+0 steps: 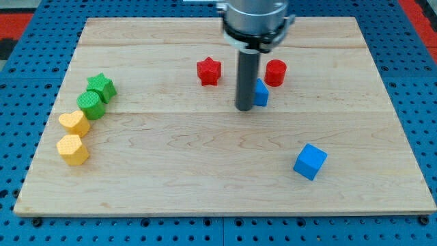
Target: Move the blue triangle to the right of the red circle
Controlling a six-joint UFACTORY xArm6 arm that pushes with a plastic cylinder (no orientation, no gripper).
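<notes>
- Camera view shows the wooden board (225, 191) as the largest thing, pale planks filling most of the frame on a blue pegged table (13, 137).
- Our arm comes in at the board's twelve o'clock edge; it carries no jaws at all, only a dark rod, so there is nothing to open or close.
- Our rod ends at my tip (244, 109), which rests just beside the blue triangle (261, 92), at its nine o'clock side and seemingly touching it; the rod hides part of the block.
- Next in size, the blue cube (311, 162) sits alone toward five o'clock on the board, well apart from everything else.
- At nine o'clock on the board a chain of four runs down: green star (102, 87), green circle (91, 105), a yellow heart-like block (74, 123) and a second yellow block (72, 149).
- We see the red star (209, 71) at ten o'clock from the tip, clear of our path.
- We find the red circle (275, 72) just beside the triangle, at its one o'clock.
- We judge the triangle light, rigid and quick to slide or spin on smooth wood; we should press on the middle of a flat face, and steer it round beneath the circle to its three o'clock.
</notes>
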